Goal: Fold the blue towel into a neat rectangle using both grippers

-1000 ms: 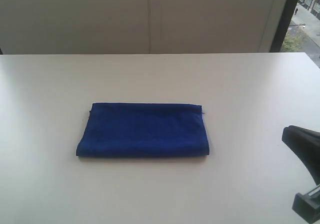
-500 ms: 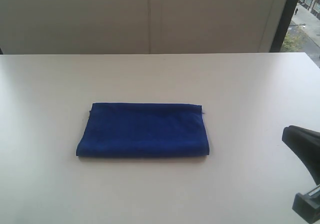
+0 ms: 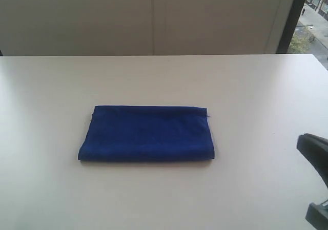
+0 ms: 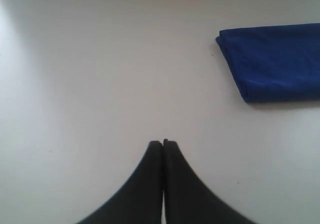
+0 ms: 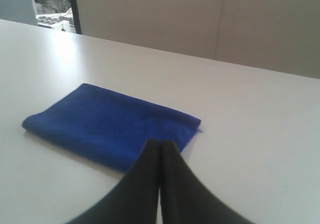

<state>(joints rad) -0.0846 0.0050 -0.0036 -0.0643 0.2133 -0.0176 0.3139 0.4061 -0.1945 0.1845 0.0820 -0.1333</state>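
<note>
In the exterior view the deep royal-blue fuzzy towel (image 3: 147,133) lies folded in a flat rectangle on the pale smooth bench (image 3: 164,76). Only a black piece of the right arm (image 3: 313,150) shows, well off the towel's right end. In the left wrist view the thin black left pincer (image 4: 163,143) is pressed together and empty, well apart from the towel's (image 4: 275,59) folded end. In the right wrist view the thin black right pincer (image 5: 160,143) is also pressed together, holding nothing, its tips lined up near a towel (image 5: 110,124) corner. The fold looks finished, so the risk I judge is disturbance. A low sweep by that right pincer could snag the loose layers and peel them open, or push the soft cloth askew on the slick bench.
</note>
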